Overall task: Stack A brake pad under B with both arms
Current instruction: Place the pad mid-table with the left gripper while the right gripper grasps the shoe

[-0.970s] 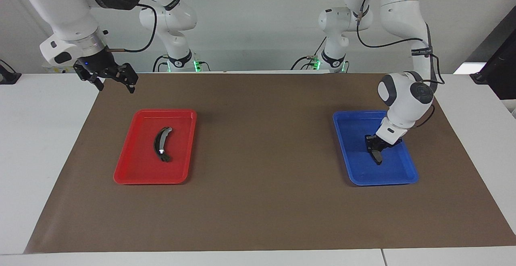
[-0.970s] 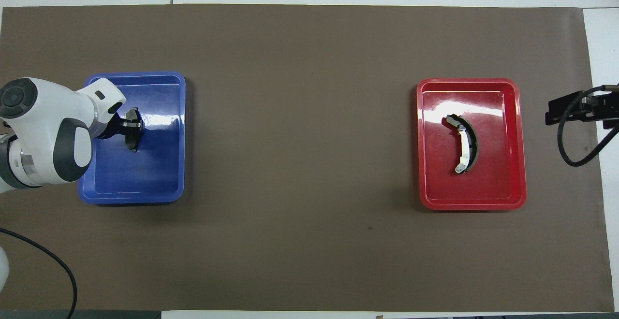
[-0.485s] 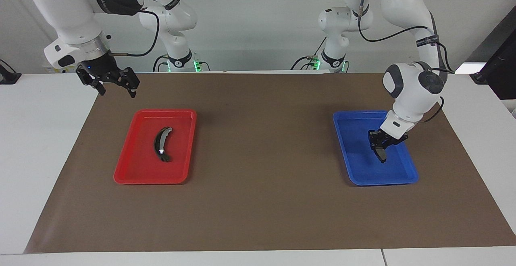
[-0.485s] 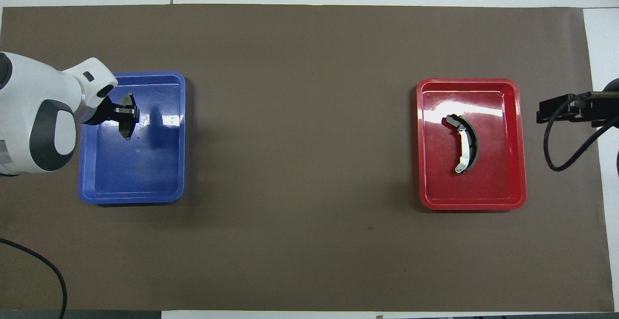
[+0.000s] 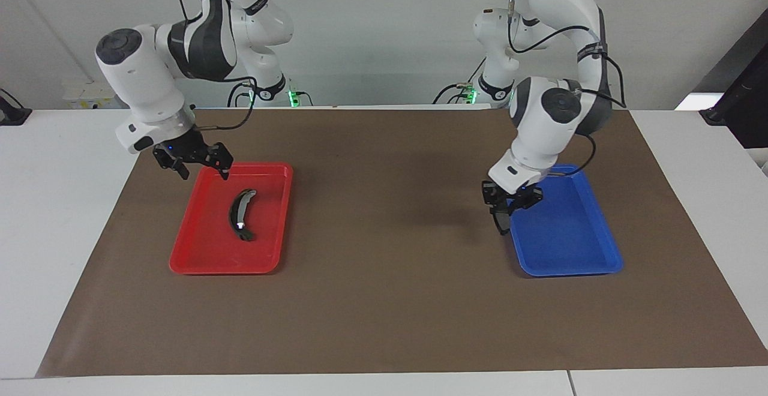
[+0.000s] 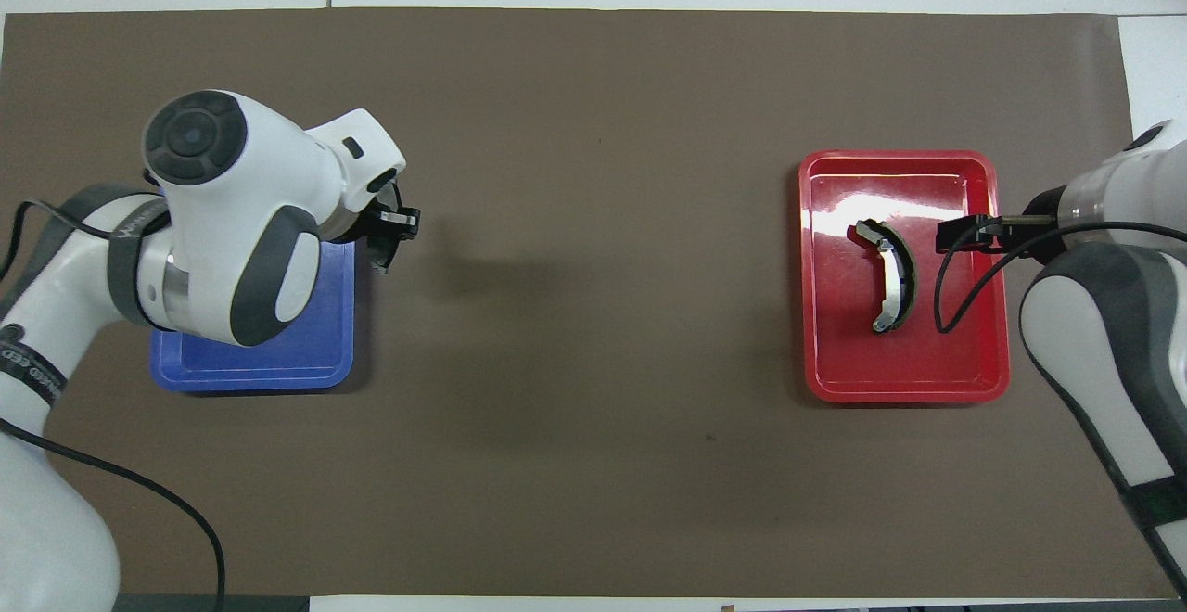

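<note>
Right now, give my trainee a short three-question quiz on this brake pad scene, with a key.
1. True or false: B lies in the red tray.
2. Which gripper holds the A brake pad?
3. The right gripper is over: (a) the red tray's right edge, (b) the blue tray, (c) the table's middle.

Key: 1 true; 2 the left gripper; 3 a.
</note>
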